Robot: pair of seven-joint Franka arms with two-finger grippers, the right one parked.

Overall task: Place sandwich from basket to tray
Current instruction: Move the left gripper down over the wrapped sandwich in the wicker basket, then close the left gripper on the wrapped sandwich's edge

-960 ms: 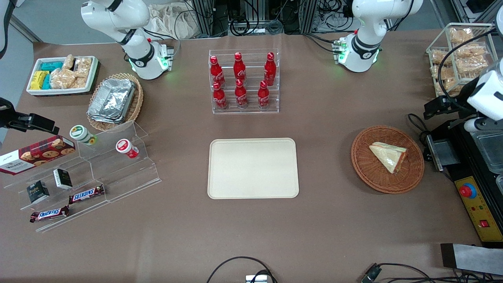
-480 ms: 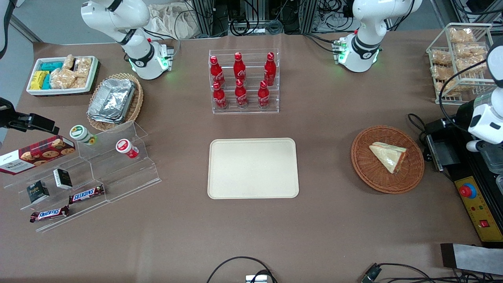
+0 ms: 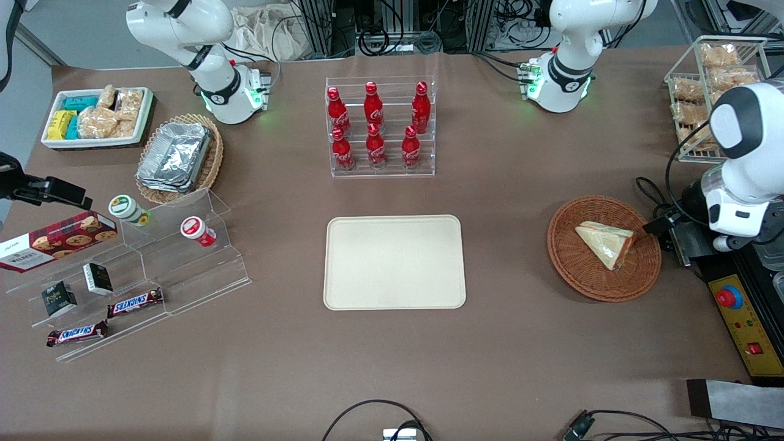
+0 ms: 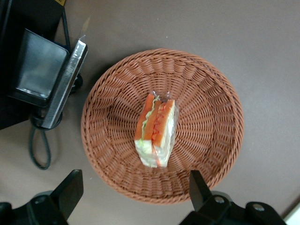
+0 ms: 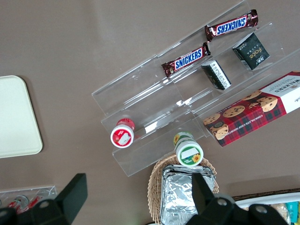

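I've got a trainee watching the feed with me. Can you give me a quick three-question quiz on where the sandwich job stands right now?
1. True or false: the sandwich already lies on the tray.
2. Multiple choice: where is the gripper? A) above the basket, jaws open; B) down on the tray, jaws shut; C) at the rack of red bottles.
3. Fill in: the tray lies nearer the front camera than the rack of red ______.

Key: 1. False, it lies in the basket. 2. A. 3. bottles.
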